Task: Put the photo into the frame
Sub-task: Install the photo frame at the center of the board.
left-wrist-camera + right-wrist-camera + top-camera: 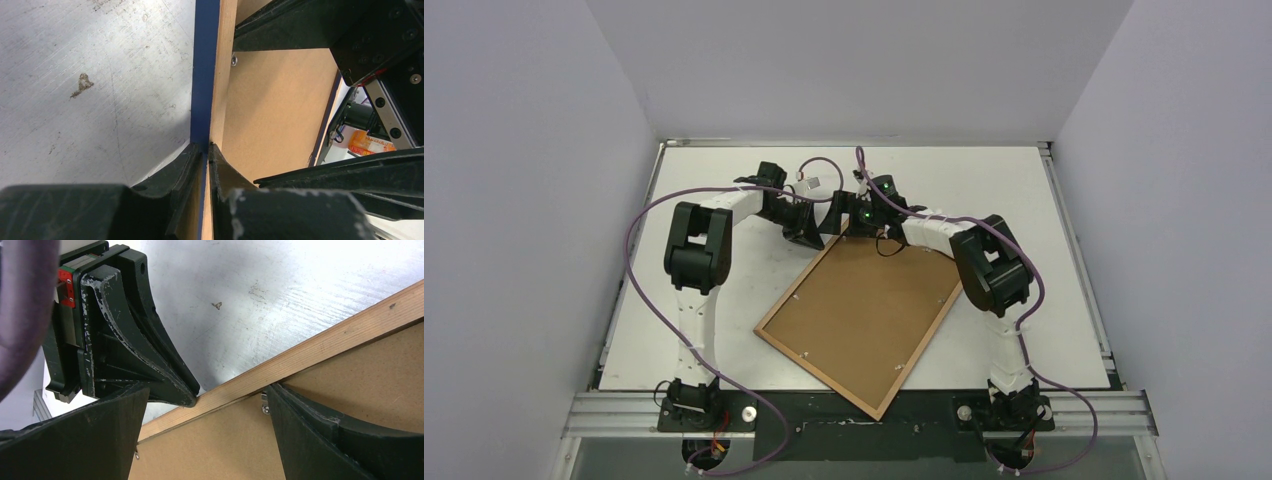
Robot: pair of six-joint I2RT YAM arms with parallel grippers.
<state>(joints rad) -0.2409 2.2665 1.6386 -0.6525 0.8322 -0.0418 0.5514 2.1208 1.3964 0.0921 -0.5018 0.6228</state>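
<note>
The frame [921,350] lies back side up on the table, with the brown backing board [864,310] in it. My left gripper [819,228] is shut on the frame's far rail near the far corner. In the left wrist view its jaws [206,152] pinch the blue and wood edge [222,75]. My right gripper [864,225] is open, and its fingers straddle the wooden rail [310,347]. Its fingers are spread wide [206,395]. The photo is not in view.
The frame's near corner [879,412] overhangs the table's front edge. Small metal retaining tabs [265,407] sit along the rail's inner edge. The left gripper's fingers [135,340] stand close beside my right gripper. Purple cables [639,270] loop beside both arms.
</note>
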